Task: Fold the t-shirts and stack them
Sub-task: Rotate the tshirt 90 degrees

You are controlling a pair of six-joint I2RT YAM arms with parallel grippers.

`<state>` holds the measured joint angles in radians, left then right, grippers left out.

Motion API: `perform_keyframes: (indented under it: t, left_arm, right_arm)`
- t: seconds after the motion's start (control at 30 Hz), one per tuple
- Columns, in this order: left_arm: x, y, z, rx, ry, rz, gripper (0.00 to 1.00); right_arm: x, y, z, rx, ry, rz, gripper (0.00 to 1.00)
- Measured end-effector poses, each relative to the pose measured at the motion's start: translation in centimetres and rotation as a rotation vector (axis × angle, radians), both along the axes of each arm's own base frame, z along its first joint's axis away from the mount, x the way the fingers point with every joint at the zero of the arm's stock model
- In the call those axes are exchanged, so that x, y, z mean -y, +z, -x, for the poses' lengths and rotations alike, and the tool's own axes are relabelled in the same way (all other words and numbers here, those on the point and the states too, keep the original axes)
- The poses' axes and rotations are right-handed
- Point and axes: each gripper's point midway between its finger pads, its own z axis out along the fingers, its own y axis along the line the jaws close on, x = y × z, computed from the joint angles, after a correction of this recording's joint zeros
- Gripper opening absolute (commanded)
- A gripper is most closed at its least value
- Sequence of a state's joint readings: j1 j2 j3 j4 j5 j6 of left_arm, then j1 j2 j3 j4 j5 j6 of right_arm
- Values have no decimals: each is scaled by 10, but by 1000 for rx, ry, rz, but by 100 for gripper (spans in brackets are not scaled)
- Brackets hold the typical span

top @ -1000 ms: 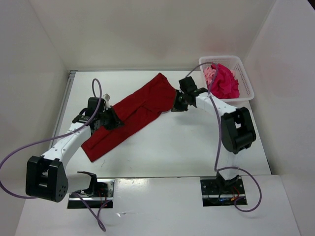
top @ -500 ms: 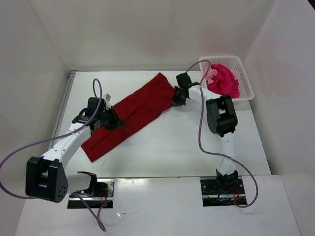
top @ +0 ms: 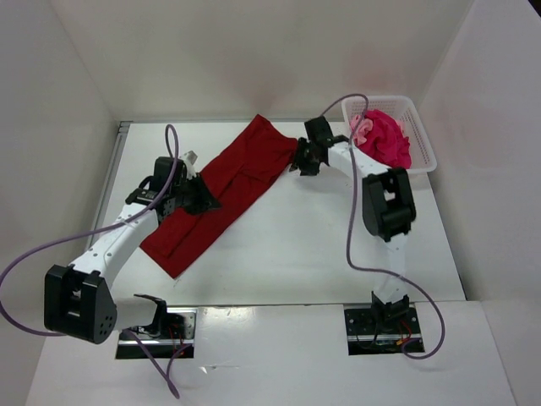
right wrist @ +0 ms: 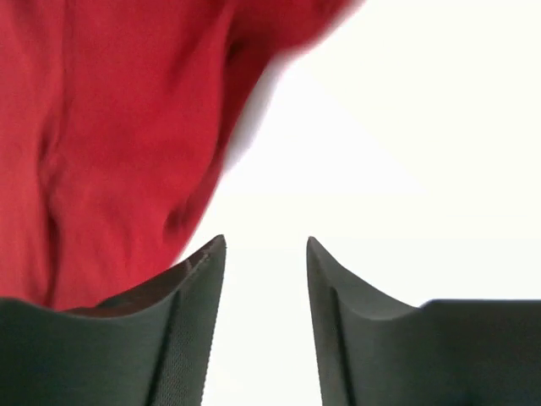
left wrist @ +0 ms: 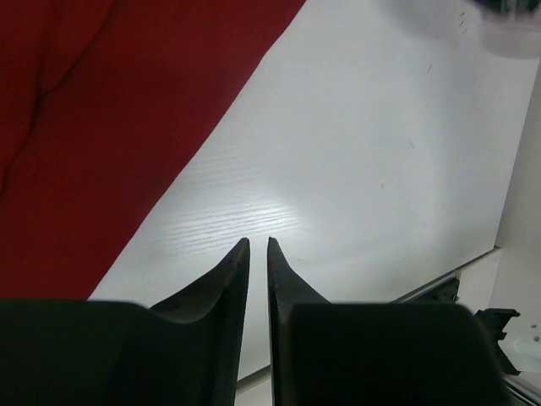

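Observation:
A dark red t-shirt [top: 228, 182] lies flat in a long diagonal strip on the white table [top: 304, 245]. My left gripper [top: 205, 201] is at the shirt's lower half. In the left wrist view its fingertips [left wrist: 258, 241] stand a narrow slit apart over bare table with nothing between them, and the red cloth [left wrist: 101, 127] is up to their left. My right gripper [top: 297, 165] sits at the shirt's upper right edge. It is open [right wrist: 266, 241] and empty, with the red shirt [right wrist: 110, 144] just left of its left finger. A magenta-pink t-shirt [top: 389, 139] and a salmon pink one [top: 361, 127] are bunched in the basket.
The white mesh basket [top: 423, 152] stands at the back right corner, close behind the right arm. White walls enclose the table on three sides. The arm bases and loose purple cables [top: 355, 237] are at the near edge.
The right gripper has opened and let go of the red shirt's upper end. The left jaws have parted slightly. The shirt has shifted a little toward the back left.

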<state>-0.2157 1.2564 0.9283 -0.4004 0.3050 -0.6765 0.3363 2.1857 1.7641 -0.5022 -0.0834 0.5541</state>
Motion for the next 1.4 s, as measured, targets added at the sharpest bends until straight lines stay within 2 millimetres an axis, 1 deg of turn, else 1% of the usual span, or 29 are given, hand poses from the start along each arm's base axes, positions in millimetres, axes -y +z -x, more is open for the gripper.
perform_keyframes:
  t: [0.07,0.1,0.13,0.17,0.23,0.3,0.37,0.4,0.47,0.53,0.57,0.67,0.7,0.73,0.77,0.8,0.83,0.9,0.93,0.97,1.03,1.07,1.13,1.2,1.23,1.27,1.3,1.37,1.4]
  left_arm:
    - [1,4,-4,7,-4,-2,22]
    - [1,4,-6,12,-10,-8,22]
    - [0,4,-9,14,-9,-10,25]
    - [-1,3,-10,11,-8,-11,25]
    - [-9,-1,-14,-5,12,-5,26]
    - [-26,-7,-20,-20,60,-2,30]
    - [-44,-13,-21,-37,115,-8,32]
    - [-53,-16,-22,-43,139,-13,32]
    - [-61,-19,-19,-49,158,-25,34]
    - [-62,-16,-16,-42,157,-27,35]
    - [-62,-14,-15,-34,156,-27,35]
    - [-62,-10,-11,-17,154,-29,36]
    - [-62,-9,-10,-15,155,-30,36]
    - [-62,-9,-9,-15,155,-32,36]
    - [-63,-10,-7,-18,156,-34,39]
    - [-64,-11,-7,-22,158,-38,45]
    - [-64,-11,-6,-22,157,-44,51]
    - [-66,-13,-5,-22,154,-55,64]
    - [-66,-13,-5,-21,151,-59,82]
    - [-65,-13,-4,-21,144,-61,88]
    - [-61,-13,-3,-22,133,-62,90]
    - [-57,-14,-2,-23,122,-60,83]
    - [-48,-15,0,-29,97,-55,61]
    - [-35,-20,4,-40,56,-57,40]
    - [-28,-22,8,-49,33,-58,36]
    - [-20,-26,11,-57,5,-62,32]
    - [-11,-30,16,-70,-27,-70,31]
    - [1,-36,25,-89,-69,-83,31]
    - [7,-41,31,-102,-90,-92,31]
  right_arm:
    - [-3,9,43,-16,16,-32,52]
    - [-12,11,67,-29,35,-50,52]
    - [-27,13,89,-35,69,-73,54]
    - [-52,11,118,-55,126,-104,54]
    - [-105,7,160,-80,236,-162,54]
    - [-159,-3,205,-122,352,-231,54]
    - [-199,-16,245,-177,436,-278,54]
    - [-209,-23,256,-202,455,-288,54]
    - [-221,-38,262,-260,442,-312,54]
    - [-231,-35,244,-241,411,-337,54]
    - [-235,-36,234,-230,388,-346,46]
    - [-243,-39,210,-217,326,-373,38]
    - [-244,-39,204,-210,308,-375,26]
    - [-244,-41,199,-207,295,-372,20]
    - [-244,-43,197,-205,280,-366,14]
    - [-245,-46,195,-209,270,-364,4]
    - [-245,-46,193,-205,265,-362,0]
    - [-241,-48,191,-200,245,-359,0]
    - [-237,-48,193,-198,240,-354,0]
    - [-228,-48,195,-196,231,-344,0]
    - [-201,-47,204,-202,208,-323,0]
    - [-180,-48,208,-206,185,-299,0]
    - [-130,-47,214,-217,129,-254,0]
    - [-77,-45,219,-220,58,-213,6]
    - [-51,-41,219,-214,18,-202,13]
    - [-28,-38,219,-206,-21,-195,33]
    - [-8,-35,221,-203,-56,-189,42]
    - [14,-26,228,-189,-85,-178,53]
    - [17,-22,231,-183,-80,-178,54]
